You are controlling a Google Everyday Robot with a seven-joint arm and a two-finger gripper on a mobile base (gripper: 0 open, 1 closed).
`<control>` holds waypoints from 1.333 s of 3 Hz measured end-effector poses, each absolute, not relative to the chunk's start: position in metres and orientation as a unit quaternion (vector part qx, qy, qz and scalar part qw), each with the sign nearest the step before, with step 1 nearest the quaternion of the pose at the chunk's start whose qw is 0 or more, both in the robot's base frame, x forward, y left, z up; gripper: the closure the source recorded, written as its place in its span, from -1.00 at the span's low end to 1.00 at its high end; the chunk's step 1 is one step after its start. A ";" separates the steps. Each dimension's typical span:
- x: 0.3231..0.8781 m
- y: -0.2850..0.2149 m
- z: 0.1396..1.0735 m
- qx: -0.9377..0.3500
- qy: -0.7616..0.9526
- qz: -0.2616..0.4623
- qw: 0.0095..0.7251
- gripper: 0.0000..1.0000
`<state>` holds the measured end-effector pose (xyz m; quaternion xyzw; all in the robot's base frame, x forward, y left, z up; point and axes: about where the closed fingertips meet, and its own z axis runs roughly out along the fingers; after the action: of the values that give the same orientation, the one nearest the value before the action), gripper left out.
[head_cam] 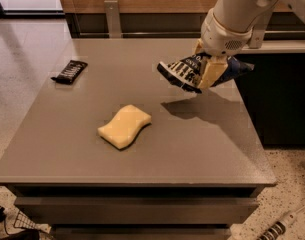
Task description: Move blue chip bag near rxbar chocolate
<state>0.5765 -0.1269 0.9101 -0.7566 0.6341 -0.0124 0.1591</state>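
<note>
The gripper [206, 66] is over the far right part of the table [192, 154], its fingers [214, 73] clenched on the blue chip bag [183, 73]. The bag is dark navy, crinkled, with white letters, and it hangs above its shadow. The rxbar chocolate [69, 71] lies far left, well apart
</note>
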 end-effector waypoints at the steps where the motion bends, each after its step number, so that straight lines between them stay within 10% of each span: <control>1: 0.597 -0.102 0.948 -0.773 0.602 -0.011 0.201 1.00; 4: 0.695 0.021 1.023 -0.790 0.509 -0.002 0.343 1.00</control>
<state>0.6950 0.0206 1.0230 -0.7898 0.5086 -0.0020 0.3429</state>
